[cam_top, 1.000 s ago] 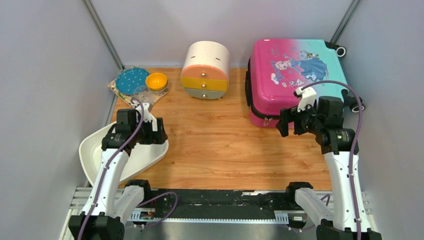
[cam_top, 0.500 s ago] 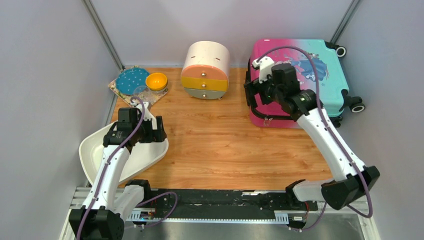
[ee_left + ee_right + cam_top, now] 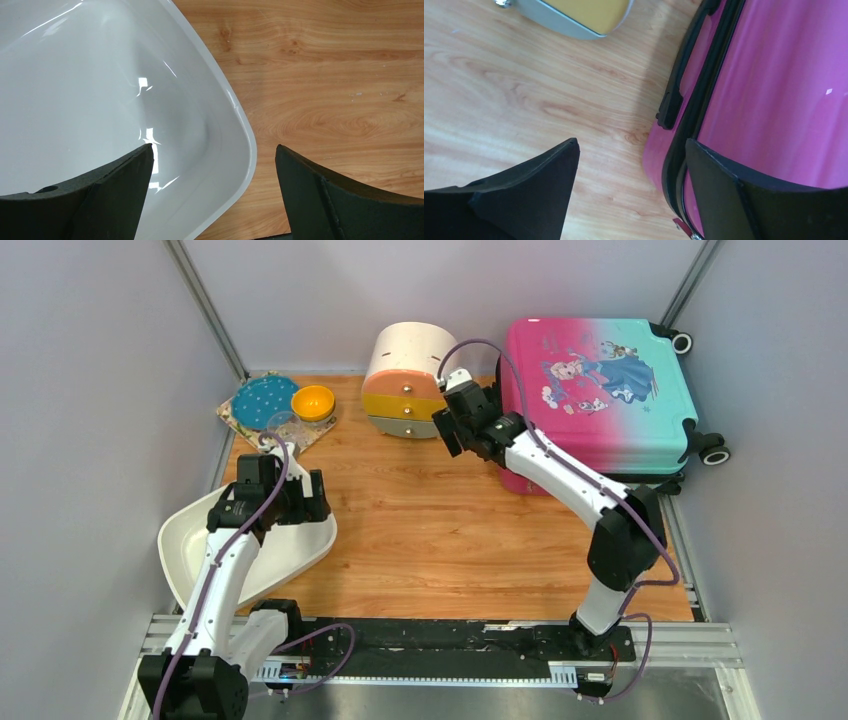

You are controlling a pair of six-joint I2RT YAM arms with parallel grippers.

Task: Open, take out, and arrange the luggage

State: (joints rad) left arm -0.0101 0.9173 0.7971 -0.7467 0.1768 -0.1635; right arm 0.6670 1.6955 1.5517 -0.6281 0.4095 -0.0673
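Note:
The luggage (image 3: 600, 390) lies flat and closed at the back right, its pink-to-teal shell with the cartoon print facing up and its black wheels on the right. My right gripper (image 3: 452, 435) hangs open at its left side, between it and the cabinet. In the right wrist view the right gripper (image 3: 630, 142) stands over bare wood, one finger over the pink shell (image 3: 774, 90) by the black zip seam and side handle (image 3: 674, 95); nothing is held. A red zip pull (image 3: 681, 225) shows low down. My left gripper (image 3: 312, 498) is open above the basin's rim.
The round cream drawer cabinet (image 3: 410, 380) stands just left of the luggage. A white plastic basin (image 3: 200, 540) sits at the front left, its rim (image 3: 235, 105) under the left gripper (image 3: 214, 146). A mat with a blue plate (image 3: 265, 400) and orange bowl (image 3: 313, 402) lies back left.
My right arm has swung from the luggage's front right, across its top, to its left side by the cabinet. The left arm has not moved.

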